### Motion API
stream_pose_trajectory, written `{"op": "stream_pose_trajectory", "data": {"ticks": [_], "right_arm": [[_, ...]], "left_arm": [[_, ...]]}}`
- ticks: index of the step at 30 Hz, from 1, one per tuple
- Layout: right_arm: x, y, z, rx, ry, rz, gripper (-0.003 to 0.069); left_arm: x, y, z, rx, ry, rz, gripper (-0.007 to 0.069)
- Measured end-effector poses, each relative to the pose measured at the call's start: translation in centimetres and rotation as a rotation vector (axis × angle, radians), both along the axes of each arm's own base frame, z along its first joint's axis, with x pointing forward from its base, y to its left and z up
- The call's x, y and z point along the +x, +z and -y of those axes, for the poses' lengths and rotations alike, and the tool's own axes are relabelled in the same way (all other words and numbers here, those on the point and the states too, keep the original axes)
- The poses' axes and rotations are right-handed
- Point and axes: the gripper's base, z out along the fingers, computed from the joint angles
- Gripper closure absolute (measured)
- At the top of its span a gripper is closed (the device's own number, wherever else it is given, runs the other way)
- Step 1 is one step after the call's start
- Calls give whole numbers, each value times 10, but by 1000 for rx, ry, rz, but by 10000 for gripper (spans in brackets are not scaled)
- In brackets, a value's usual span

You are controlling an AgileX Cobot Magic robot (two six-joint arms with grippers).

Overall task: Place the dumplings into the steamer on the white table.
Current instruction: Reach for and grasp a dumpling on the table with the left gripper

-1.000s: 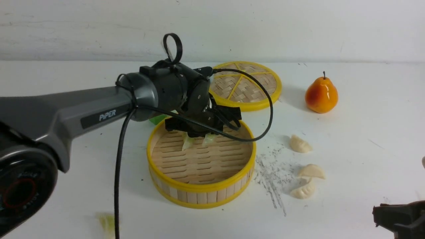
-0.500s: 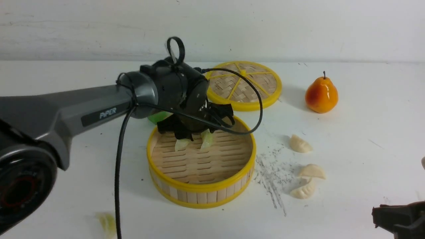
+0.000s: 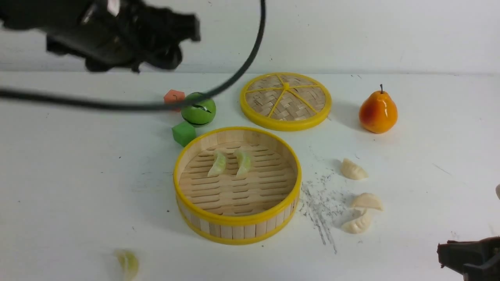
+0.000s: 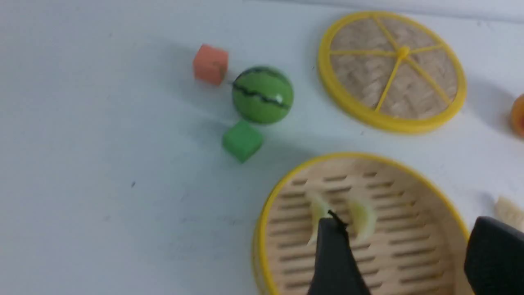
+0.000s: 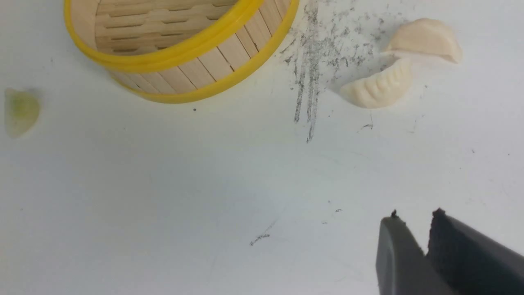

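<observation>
1. green dumplings [image 3: 217,164], two, are lying side by side on the steamer [image 3: 236,231] floor; a third green dumpling [image 3: 127,264] is sitting on the white table [image 3: 78,175], front left.
2. cream dumplings [image 3: 352,169], three, are resting on the table right of the steamer.
3. left gripper [image 4: 405,229] is hovering high, fingers spread, empty.
4. right gripper [image 5: 416,215] is hanging low over the table, fingers slightly apart, empty.

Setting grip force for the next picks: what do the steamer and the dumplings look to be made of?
Steamer: pale matte wood, set in separate slats; the glossy yellow rims are probably plastic. Green dumplings: translucent and slightly shiny, likely soft plastic or rubber. Cream dumplings: opaque and matte with moulded pleats, likely plastic or rubber. Firmness cannot be told from the look.
</observation>
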Motion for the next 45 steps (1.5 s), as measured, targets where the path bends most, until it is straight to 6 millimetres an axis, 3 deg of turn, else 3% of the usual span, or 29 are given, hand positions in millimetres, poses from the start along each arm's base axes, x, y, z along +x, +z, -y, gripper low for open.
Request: {"op": "stream_pose_trajectory", "data": {"ticks": [2,7,10,20,30,35,38,43,45], "right_arm": [[0,0,0,0,0,0,535],[0,0,0,2,-1,0,534],[0,0,0,2,-3,2,534],[0,0,0,4,-3,2,533],[0,0,0,5,-4,2,526],[0,0,0,5,-4,2,526],[0,0,0,5,-4,2,526],[0,0,0,5,-4,2,522],[0,0,0,5,-4,2,522]], "left_arm": [[-11,-21,-6,9,15,-55,209],[-34,-122,-18,-23,138,-273,209],[-38,-160,-20,-60,222,-330,209],[-19,-220,-16,-15,361,-393,209],[-18,-231,-17,23,389,-425,225],[-17,-237,-15,23,378,-432,314],[-16,-241,-15,44,359,-441,440],[-15,-238,-14,58,324,-430,449],[-13,-222,-13,54,286,-387,449]]}}
